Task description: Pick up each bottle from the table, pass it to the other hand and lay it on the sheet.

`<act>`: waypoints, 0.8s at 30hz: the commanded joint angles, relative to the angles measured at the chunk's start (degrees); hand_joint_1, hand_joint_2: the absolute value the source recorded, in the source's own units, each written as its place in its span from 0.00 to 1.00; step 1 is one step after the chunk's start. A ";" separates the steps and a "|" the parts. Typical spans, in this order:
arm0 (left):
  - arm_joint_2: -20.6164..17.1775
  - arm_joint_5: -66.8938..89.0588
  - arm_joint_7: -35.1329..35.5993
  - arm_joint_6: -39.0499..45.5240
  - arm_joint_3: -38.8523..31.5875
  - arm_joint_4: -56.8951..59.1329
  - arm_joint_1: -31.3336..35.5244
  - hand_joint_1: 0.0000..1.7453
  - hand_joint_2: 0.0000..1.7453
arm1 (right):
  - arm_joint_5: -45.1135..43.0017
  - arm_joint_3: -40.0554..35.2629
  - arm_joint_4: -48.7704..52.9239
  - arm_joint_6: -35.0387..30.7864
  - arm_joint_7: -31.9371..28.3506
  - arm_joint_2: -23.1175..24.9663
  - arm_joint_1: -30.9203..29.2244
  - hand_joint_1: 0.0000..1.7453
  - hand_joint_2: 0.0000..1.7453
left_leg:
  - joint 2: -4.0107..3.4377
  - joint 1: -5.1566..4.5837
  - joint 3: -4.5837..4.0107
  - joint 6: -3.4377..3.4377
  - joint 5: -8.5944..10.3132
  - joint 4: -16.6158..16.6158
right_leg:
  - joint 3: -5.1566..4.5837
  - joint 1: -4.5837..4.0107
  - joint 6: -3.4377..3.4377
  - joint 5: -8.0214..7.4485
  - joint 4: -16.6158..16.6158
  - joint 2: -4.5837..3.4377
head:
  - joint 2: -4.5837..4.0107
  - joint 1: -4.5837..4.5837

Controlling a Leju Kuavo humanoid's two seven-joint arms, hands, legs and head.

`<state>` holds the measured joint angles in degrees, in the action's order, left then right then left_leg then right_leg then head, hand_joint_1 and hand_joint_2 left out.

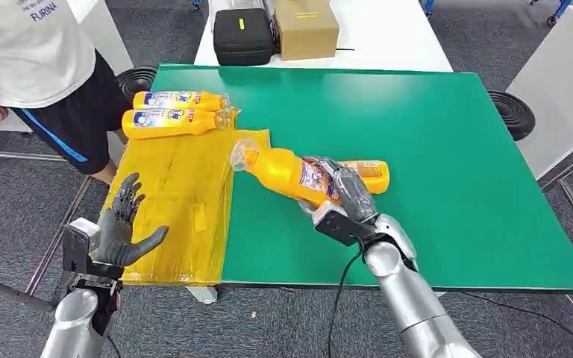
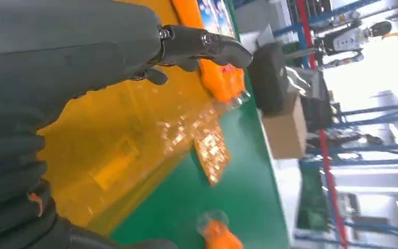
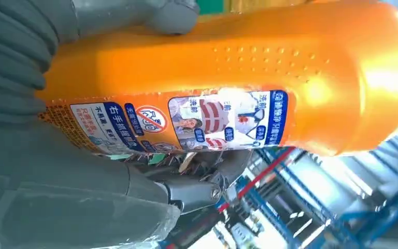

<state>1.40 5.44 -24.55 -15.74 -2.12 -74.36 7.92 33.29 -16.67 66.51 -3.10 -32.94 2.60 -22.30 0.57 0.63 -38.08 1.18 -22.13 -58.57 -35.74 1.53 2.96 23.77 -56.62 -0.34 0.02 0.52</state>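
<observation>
The right hand (image 1: 345,195) has its fingers wrapped round the lower body of an orange bottle (image 1: 287,173), over the label, and holds it up off the green table (image 1: 448,149). The bottle's long axis tilts, clear cap end (image 1: 242,154) pointing toward the yellow sheet (image 1: 175,201) and hanging just over the sheet's far right corner, base end back toward the right arm. From the right wrist you can see the grip closely: thumb on one side of the body, darker fingers on the other, label between them.

The left hand (image 1: 123,224) is up at the sheet's opposite side, near the table's front edge, palm raised, fingers spread, holding nothing. So the handover gap runs straight across the sheet: the cap end is the nearest part of the bottle to the left hand, and I'd judge that's where it has to take hold, since the right fingers cover the label.

At the sheet's far end two bottles (image 1: 175,112) lie side by side, lengthwise across it. The sheet between them and the left hand looks free for laying this one. A person (image 1: 41,67) stands beyond the sheet's far corner, close to those two.
</observation>
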 commanded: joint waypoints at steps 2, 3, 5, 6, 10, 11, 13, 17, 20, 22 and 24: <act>0.05 -4.26 0.65 -4.04 3.68 5.88 4.14 0.00 1.00 | -0.51 4.30 -5.60 -0.87 -2.09 3.82 -2.07 1.00 1.00 | 0.03 0.03 0.24 -0.03 -0.06 0.04 | 0.26 -0.06 -0.15 0.07 0.05 0.10 | 0.00 0.02; 0.14 -5.89 0.79 -6.63 4.86 6.46 4.74 0.00 1.00 | -0.54 4.29 -7.18 -0.75 -2.41 4.37 -2.29 1.00 1.00 | 0.04 0.03 0.34 -0.04 -0.09 0.06 | 0.36 -0.07 -0.19 0.12 0.06 0.14 | 0.00 0.02; 0.57 -9.19 1.10 -10.71 7.38 8.04 6.49 0.00 1.00 | -0.51 4.36 -11.43 -1.47 -4.32 5.58 -3.44 1.00 1.00 | 0.06 0.06 0.36 -0.04 -0.10 0.05 | 0.41 -0.11 -0.20 0.13 0.08 0.16 | 0.00 0.00; 0.70 -10.73 1.36 -12.05 8.74 8.84 7.50 0.00 1.00 | -0.99 4.64 -13.45 -1.79 -5.39 6.23 -4.04 1.00 1.00 | 0.07 0.03 0.24 -0.02 -0.04 0.04 | 0.28 -0.07 -0.14 0.08 0.05 0.14 | 0.00 0.02; 1.84 -14.99 2.38 -16.41 14.73 12.63 12.00 0.00 1.00 | -2.48 3.00 -17.41 -2.58 -7.06 7.25 -4.91 1.00 1.00 | 0.21 0.04 0.18 -0.01 0.00 0.02 | 0.26 -0.09 -0.14 0.08 0.04 0.28 | 0.00 0.00; 2.35 -15.25 2.52 -17.49 16.61 13.77 13.63 0.00 1.00 | -3.43 1.49 -17.42 -1.83 -7.06 7.43 -4.91 1.00 1.00 | 0.17 0.06 0.28 -0.02 -0.03 0.03 | 0.35 -0.11 -0.19 0.10 0.06 0.26 | 0.00 0.04; 3.39 -15.24 2.55 -17.14 18.32 14.54 15.27 0.00 1.00 | -3.59 -0.05 -18.14 -2.60 -7.06 8.18 -5.20 1.00 1.00 | 0.24 0.05 0.10 -0.01 0.01 -0.01 | 0.18 -0.09 -0.13 0.08 0.02 0.31 | 0.00 0.04; 3.95 -15.91 2.96 -17.06 19.99 15.48 16.76 0.00 1.00 | -4.54 -1.97 -18.68 -2.45 -7.06 8.87 -5.55 1.00 1.00 | 0.06 0.05 0.07 0.01 -0.02 -0.01 | 0.14 -0.08 -0.11 0.04 0.02 0.11 | 0.00 0.00; 3.83 -16.00 2.96 -17.06 19.96 15.52 16.73 0.00 1.00 | -4.59 -1.98 -18.70 -2.45 -7.06 8.82 -5.60 1.00 1.00 | 0.02 0.03 0.21 -0.01 -0.07 0.03 | 0.27 -0.07 -0.16 0.08 0.04 0.09 | 0.00 0.00; 3.64 -16.12 2.93 -17.12 19.94 15.53 16.62 0.00 1.00 | -4.72 -2.01 -18.63 -2.37 -7.06 8.67 -5.61 1.00 1.00 | 0.01 0.05 0.27 -0.02 -0.11 0.02 | 0.33 -0.10 -0.18 0.10 0.05 0.09 | 0.00 0.02; 3.68 -16.53 3.09 -17.70 20.40 15.73 16.91 0.00 1.00 | -5.12 -2.73 -18.54 -1.33 -7.06 8.58 -5.71 1.00 1.00 | 0.00 0.05 0.34 -0.02 -0.13 0.03 | 0.40 -0.10 -0.20 0.12 0.06 0.08 | 0.00 0.02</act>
<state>5.18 -10.56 -21.90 -32.89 14.86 -64.37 21.19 28.83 -16.81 53.40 -5.38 -39.85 11.58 -24.69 0.59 0.63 -38.17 1.20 -22.09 -58.58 -35.81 1.52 2.96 23.73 -56.62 -0.33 0.02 0.55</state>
